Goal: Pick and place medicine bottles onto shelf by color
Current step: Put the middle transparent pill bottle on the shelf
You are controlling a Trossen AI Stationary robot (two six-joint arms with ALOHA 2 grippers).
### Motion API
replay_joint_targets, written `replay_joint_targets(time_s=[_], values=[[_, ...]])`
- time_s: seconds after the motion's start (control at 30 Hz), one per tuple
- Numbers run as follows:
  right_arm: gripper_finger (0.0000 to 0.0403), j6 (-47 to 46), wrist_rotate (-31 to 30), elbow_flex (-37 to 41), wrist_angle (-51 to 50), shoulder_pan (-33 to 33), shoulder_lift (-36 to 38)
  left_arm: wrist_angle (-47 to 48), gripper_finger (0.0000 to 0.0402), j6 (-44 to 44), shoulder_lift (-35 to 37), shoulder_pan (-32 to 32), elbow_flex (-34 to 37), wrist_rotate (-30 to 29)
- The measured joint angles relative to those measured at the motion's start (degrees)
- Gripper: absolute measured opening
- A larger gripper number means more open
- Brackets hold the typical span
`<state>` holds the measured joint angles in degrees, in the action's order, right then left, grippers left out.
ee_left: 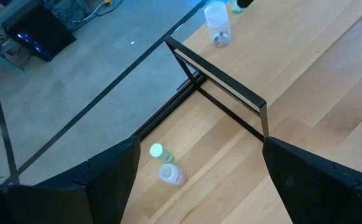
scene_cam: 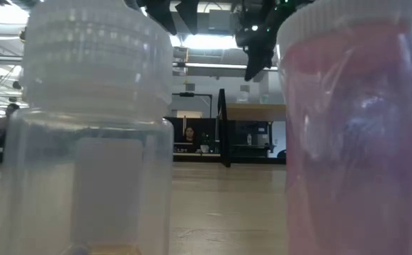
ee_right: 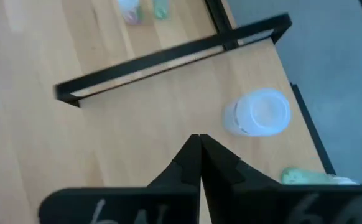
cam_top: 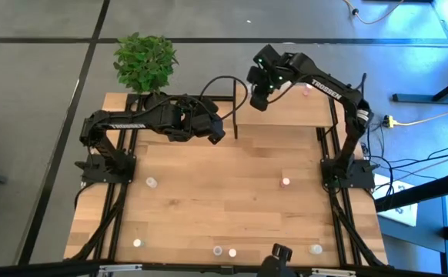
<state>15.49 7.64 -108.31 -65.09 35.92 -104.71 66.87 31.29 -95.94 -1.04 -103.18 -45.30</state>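
Observation:
The shelf (cam_top: 285, 115) stands at the table's far side. On it a white-capped medicine bottle (ee_right: 259, 113) stands upright, with a green-capped one (ee_right: 308, 177) close by. My right gripper (ee_right: 198, 142) hovers above the shelf beside the white-capped bottle, shut with nothing between its fingers. My left gripper (ee_left: 199, 162) hangs open over the table, left of the shelf, holding nothing. Past the shelf's black rail, a green-capped bottle (ee_left: 157, 150) and a pink bottle (ee_left: 171, 175) rest on the lower wood. Several more bottles are scattered over the tabletop, such as one at the left (cam_top: 152, 182) and one at the right (cam_top: 285, 181).
A potted green plant (cam_top: 145, 61) stands at the table's far left corner. Two bottles, white-capped (scene_cam: 96, 127) and pink (scene_cam: 355, 134), stand right in front of the low camera at the near edge. The shelf's black rail (ee_right: 168, 56) runs along its edge. The table's middle is bare wood.

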Motion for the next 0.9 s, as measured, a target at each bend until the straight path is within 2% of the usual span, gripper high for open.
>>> replay_joint_targets(time_s=[0.37,0.57,0.9], values=[[0.0004,-0.2,-0.5,0.0,0.2,0.7,-4.8,0.1,0.0334,-0.6,0.0,0.0,0.0,0.0],[0.0002,-0.2,-5.6,0.0,0.8,0.8,-6.0,0.1,0.0334,-1.4,0.0,0.0,0.0,0.0],[0.0002,0.0,-6.1,0.0,3.1,1.0,-6.9,0.0,0.0334,-1.4,0.0,0.0,0.0,0.0]])
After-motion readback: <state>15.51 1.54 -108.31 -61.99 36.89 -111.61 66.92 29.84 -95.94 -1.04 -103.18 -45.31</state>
